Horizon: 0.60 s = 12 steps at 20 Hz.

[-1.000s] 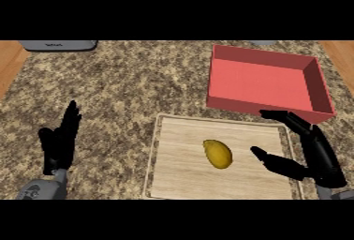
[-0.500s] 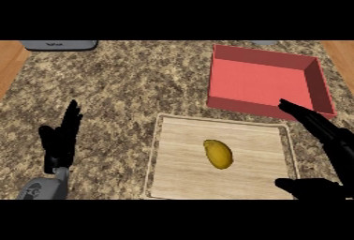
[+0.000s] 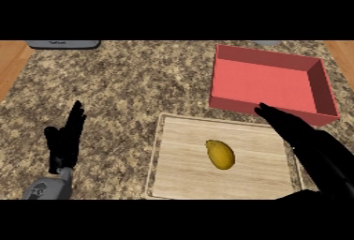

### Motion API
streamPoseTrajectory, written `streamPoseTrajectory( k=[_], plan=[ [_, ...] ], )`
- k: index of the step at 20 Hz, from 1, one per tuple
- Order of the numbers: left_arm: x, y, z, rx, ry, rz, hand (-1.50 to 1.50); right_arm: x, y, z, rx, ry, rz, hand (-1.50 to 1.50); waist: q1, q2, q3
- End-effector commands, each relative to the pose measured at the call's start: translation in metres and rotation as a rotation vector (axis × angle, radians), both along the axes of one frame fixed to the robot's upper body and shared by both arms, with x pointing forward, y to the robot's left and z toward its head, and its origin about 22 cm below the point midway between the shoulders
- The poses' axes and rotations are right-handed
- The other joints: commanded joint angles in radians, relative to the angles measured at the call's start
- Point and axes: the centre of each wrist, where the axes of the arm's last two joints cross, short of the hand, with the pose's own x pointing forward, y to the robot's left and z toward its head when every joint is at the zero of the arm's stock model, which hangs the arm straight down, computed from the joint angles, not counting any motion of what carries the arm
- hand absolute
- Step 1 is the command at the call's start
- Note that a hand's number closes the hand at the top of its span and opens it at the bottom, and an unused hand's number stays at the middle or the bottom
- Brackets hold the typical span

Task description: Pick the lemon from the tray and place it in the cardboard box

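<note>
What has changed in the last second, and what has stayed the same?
The right hand drew back toward the view's lower right and its fingers straightened; it now lies open over the tray's right edge, fingertips toward the red box. It took hold of nothing. The lemon, tray, box and resting left hand stayed put.

Yellow lemon (image 3: pixel 220 154) lies mid wooden tray (image 3: pixel 181 180), just below the open red box (image 3: pixel 271 83).

Black left hand (image 3: pixel 64 143) on grey forearm (image 3: pixel 47 187), black right hand (image 3: pixel 314 150)
</note>
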Motion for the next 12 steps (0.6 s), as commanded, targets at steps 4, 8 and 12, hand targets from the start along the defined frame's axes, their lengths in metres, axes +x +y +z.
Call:
streamPoseTrajectory(
  k=[4, 8, 12],
  plan=[
    [-0.005, -0.003, 0.003, -0.006, 0.005, 0.000, 0.00, -0.001, 0.036, 0.001, -0.152, 0.121, -0.047, -1.50, 0.002, -0.001, 0.001],
    [-0.005, 0.008, 0.014, 0.020, 0.006, 0.002, 0.00, 0.012, 0.056, -0.023, -0.177, 0.186, -0.058, -1.50, 0.003, 0.000, 0.001],
    [0.006, 0.001, 0.010, -0.014, 0.010, 0.010, 0.00, 0.013, 0.069, -0.006, -0.160, 0.192, -0.045, -1.50, -0.004, 0.000, 0.001]
  ],
)
